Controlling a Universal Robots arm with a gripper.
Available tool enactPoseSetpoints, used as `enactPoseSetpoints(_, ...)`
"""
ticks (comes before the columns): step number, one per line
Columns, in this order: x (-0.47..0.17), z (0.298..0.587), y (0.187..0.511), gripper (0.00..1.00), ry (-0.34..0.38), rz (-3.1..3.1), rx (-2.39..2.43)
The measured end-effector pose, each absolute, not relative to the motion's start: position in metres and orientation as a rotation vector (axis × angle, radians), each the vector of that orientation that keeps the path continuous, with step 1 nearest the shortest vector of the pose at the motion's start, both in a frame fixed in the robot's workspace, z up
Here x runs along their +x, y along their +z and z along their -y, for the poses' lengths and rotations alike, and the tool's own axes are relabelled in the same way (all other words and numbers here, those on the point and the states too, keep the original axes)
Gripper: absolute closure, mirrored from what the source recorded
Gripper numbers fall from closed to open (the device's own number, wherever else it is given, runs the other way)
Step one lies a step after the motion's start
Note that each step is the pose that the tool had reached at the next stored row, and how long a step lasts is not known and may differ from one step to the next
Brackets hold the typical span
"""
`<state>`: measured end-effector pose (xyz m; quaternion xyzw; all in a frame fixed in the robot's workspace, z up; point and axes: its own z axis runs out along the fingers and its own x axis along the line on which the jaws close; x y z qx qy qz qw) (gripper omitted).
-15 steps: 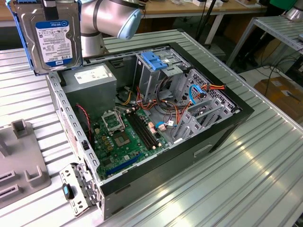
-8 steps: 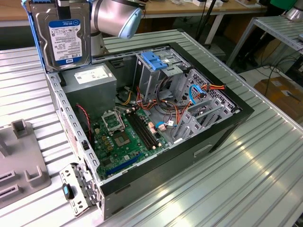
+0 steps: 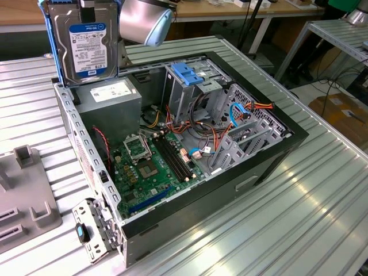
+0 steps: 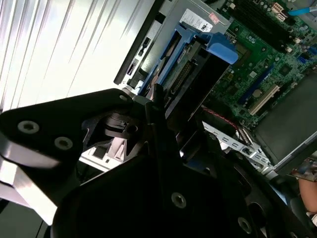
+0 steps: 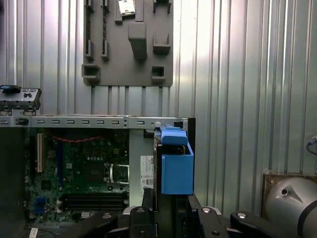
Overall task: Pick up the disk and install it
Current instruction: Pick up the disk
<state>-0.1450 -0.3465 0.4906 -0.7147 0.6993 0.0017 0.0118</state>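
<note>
Disk (image 3: 91, 43) upright in claw (image 5: 171, 204) above case (image 3: 230, 192)

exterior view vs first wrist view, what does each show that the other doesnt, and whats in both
Exterior view's own: the labelled face of the disk, upright above a corner of the open computer case, and the drive cage with orange and blue cables beside it.
First wrist view's own: the disk end-on, its blue frame between the closed fingers of the gripper, and a fuller look at the grey fixture plate.
Both: the disk, the motherboard, the power supply box and the ribbed metal table.
</note>
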Motion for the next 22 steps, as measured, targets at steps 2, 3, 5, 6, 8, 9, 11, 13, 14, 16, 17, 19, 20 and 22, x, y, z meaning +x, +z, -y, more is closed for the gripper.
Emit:
enactPoseSetpoints(2,-0.138,0.346,0.491,0.65,0.005,-2.181,-2.229)
enactPoseSetpoints(3,-0.135,0.346,0.491,0.65,0.005,-2.181,-2.229)
enactPoseSetpoints(5,-0.129,0.347,0.491,0.65,0.005,-2.181,-2.228)
enactPoseSetpoints(6,-0.127,0.346,0.491,0.65,0.005,-2.181,-2.229)
enactPoseSetpoints(8,-0.121,0.347,0.491,0.65,0.005,-2.181,-2.229)
enactPoseSetpoints(9,-0.119,0.347,0.491,0.65,0.005,-2.181,-2.229)
enactPoseSetpoints(11,-0.119,0.347,0.491,0.65,0.005,-2.181,-2.228)
enactPoseSetpoints(13,-0.119,0.347,0.491,0.65,0.005,-2.181,-2.229)
enactPoseSetpoints(14,-0.118,0.346,0.491,0.65,0.005,-2.181,-2.229)
enactPoseSetpoints(16,-0.115,0.346,0.491,0.65,0.005,-2.181,-2.228)
enactPoseSetpoints(17,-0.110,0.346,0.491,0.65,0.005,-2.181,-2.229)
enactPoseSetpoints(19,-0.106,0.347,0.491,0.65,0.005,-2.181,-2.229)
enactPoseSetpoints(20,-0.102,0.346,0.491,0.65,0.005,-2.181,-2.228)
enactPoseSetpoints(22,-0.097,0.346,0.491,0.65,0.005,-2.181,-2.229)
